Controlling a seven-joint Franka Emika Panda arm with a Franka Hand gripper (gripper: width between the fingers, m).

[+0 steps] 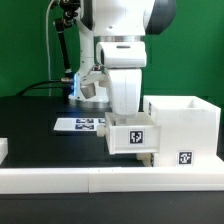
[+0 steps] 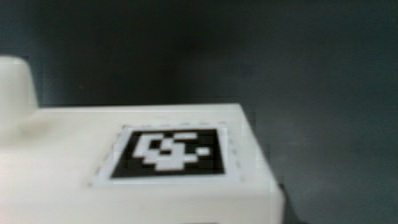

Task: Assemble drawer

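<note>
In the exterior view my gripper (image 1: pixel 127 117) reaches straight down onto a white drawer tray (image 1: pixel 130 137) with a black-and-white tag on its face. It is shut on the tray and holds it against the left side of the tall white housing (image 1: pixel 186 122), which also carries a tag. The fingertips are hidden behind the tray's top edge. In the wrist view the tray (image 2: pixel 107 185) fills the near part of the picture, with its tag (image 2: pixel 169 150) facing the camera and a blurred white rounded piece (image 2: pixel 15 85) beside it. My fingers do not show there.
The long white border rail (image 1: pixel 100 181) runs along the front of the black table. The marker board (image 1: pixel 82 124) lies flat behind the tray. A small white piece (image 1: pixel 3 150) sits at the exterior view's left edge. A green backdrop (image 1: pixel 88 90) stands behind the arm.
</note>
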